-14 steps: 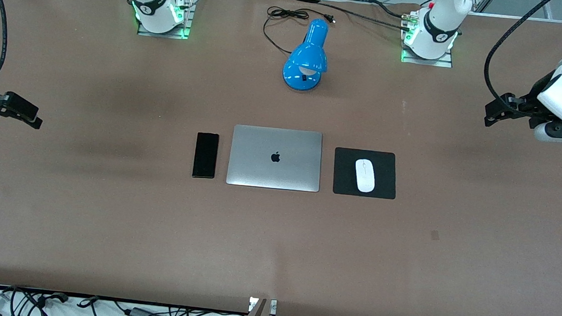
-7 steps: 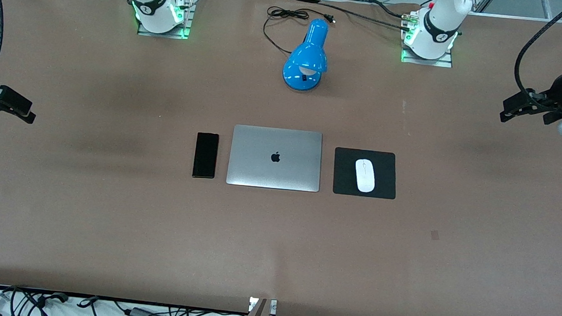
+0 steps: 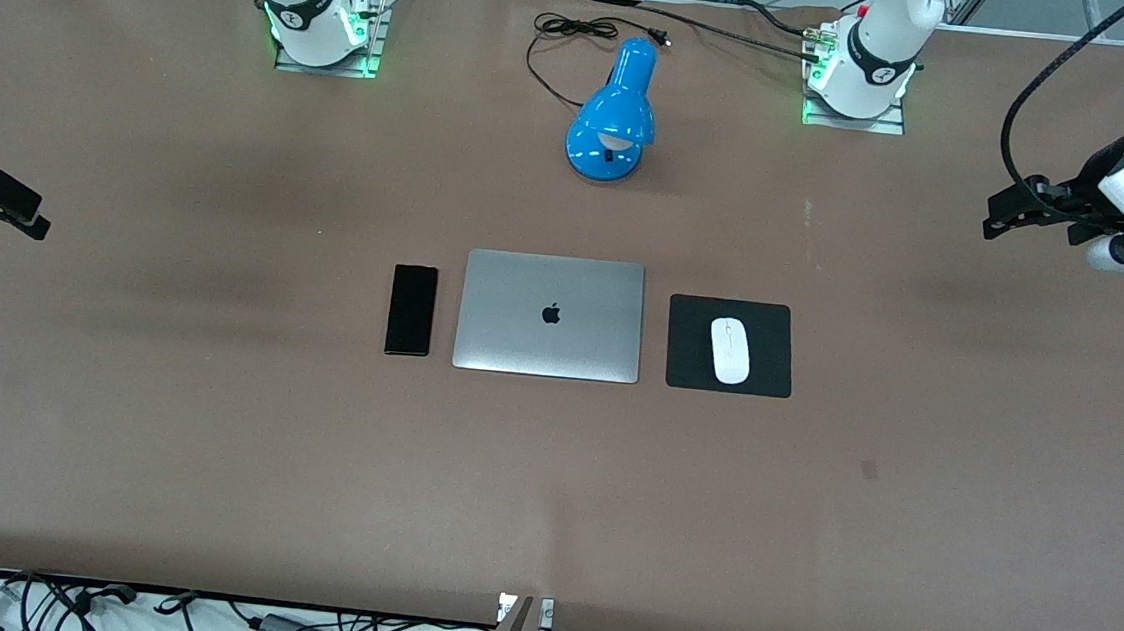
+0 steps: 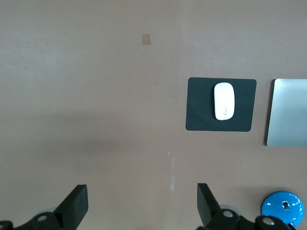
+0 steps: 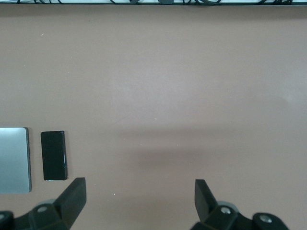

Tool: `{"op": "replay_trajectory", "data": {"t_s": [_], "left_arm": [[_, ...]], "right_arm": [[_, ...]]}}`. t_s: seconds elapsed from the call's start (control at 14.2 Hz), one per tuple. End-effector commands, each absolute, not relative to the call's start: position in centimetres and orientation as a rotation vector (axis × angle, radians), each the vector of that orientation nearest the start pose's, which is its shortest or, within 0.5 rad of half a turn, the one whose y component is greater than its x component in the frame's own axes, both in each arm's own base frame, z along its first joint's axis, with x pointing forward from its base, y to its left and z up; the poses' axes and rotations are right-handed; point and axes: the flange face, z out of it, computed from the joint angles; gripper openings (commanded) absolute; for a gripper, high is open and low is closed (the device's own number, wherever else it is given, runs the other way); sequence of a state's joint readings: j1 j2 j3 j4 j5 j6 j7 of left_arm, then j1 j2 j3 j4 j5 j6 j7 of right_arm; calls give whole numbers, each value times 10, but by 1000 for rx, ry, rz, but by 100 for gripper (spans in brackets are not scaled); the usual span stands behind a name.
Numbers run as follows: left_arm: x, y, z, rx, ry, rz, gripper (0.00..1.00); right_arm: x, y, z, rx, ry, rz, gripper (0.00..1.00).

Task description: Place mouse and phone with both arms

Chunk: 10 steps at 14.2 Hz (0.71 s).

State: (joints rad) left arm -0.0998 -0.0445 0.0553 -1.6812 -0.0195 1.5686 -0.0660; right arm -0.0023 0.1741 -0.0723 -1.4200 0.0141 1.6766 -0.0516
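The white mouse lies on a square black mat beside the closed silver laptop, toward the left arm's end; it also shows in the left wrist view. The slim black phone lies flat on the table beside the laptop, toward the right arm's end, and shows in the right wrist view. My left gripper is open and empty, high over bare table at its own end. My right gripper is open and empty over bare table at its end.
A blue desk lamp with a black cord stands farther from the front camera than the laptop, between the two arm bases. The brown table is bare nearer the camera. Cables lie along its front edge.
My right gripper has drawn steadily outward toward its end of the table. My left gripper drew outward, then came back inward a little. The mouse and phone have not moved.
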Motion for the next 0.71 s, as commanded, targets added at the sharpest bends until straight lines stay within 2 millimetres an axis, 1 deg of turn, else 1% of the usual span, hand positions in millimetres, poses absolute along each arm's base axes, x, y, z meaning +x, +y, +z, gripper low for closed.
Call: {"op": "replay_trajectory", "data": {"t_s": [0.0, 0.14, 0.21, 0.28, 0.35, 0.49, 0.57, 0.64], "left_arm": [[517, -36, 615, -3168, 34, 44, 100], [520, -36, 613, -3151, 37, 35, 100], [526, -30, 607, -3151, 15, 23, 100], [530, -27, 602, -3151, 5, 20, 100], [531, -27, 601, -3151, 2, 18, 100], [534, -32, 596, -3149, 0, 32, 100], [540, -35, 588, -3147, 2, 49, 100], [548, -37, 581, -3143, 5, 34, 100]], "right_arm": [[608, -39, 608, -3140, 0, -135, 100], [606, -38, 608, -3143, -22, -123, 100], [600, -38, 605, -3143, -45, -116, 100], [590, -38, 601, -3141, -52, -102, 100], [579, -37, 597, -3142, -50, -113, 100], [554, -39, 585, -3140, -44, -142, 100], [546, -40, 581, -3139, -42, -135, 100], [544, -40, 580, -3138, -42, -119, 100]]}}
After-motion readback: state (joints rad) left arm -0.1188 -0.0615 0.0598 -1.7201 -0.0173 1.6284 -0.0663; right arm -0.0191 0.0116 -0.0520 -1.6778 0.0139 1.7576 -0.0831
